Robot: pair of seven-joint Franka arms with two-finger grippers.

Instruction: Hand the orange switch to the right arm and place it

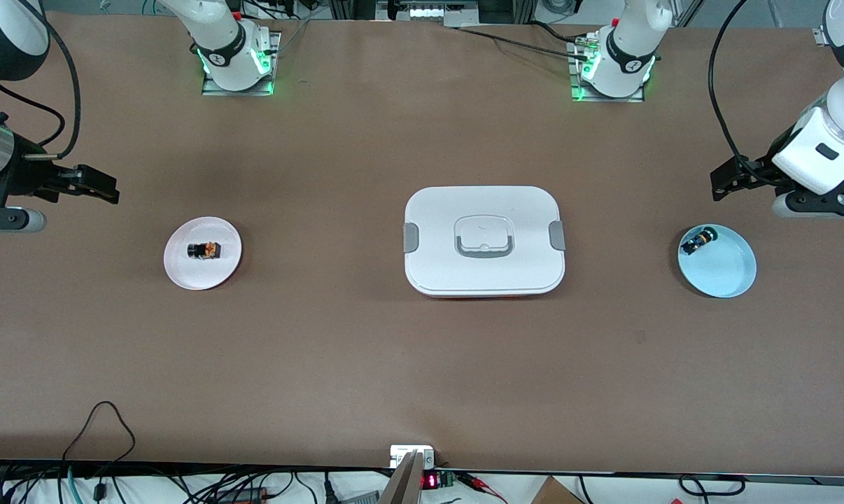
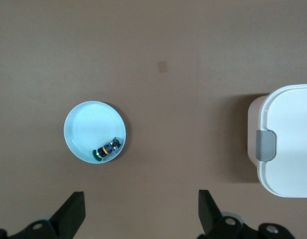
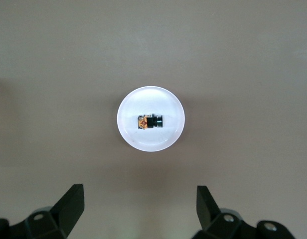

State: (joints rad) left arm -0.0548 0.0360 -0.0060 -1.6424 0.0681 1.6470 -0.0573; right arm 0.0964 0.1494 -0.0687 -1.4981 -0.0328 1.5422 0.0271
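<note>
While both grippers' jaws wide open, empty: orange switch (image 1: 204, 250) untouched.

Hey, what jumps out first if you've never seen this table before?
A big white lidded box sits mid-table. A white plate toward the right arm's end holds a small black switch; a blue plate toward the left arm's end holds another switch. The left gripper and right gripper hang open.

place: robotics lab | evidence: arm bases (image 1: 236, 59) bolted to brown table (image 1: 422, 364) | cables (image 1: 100, 427) along edge
</note>
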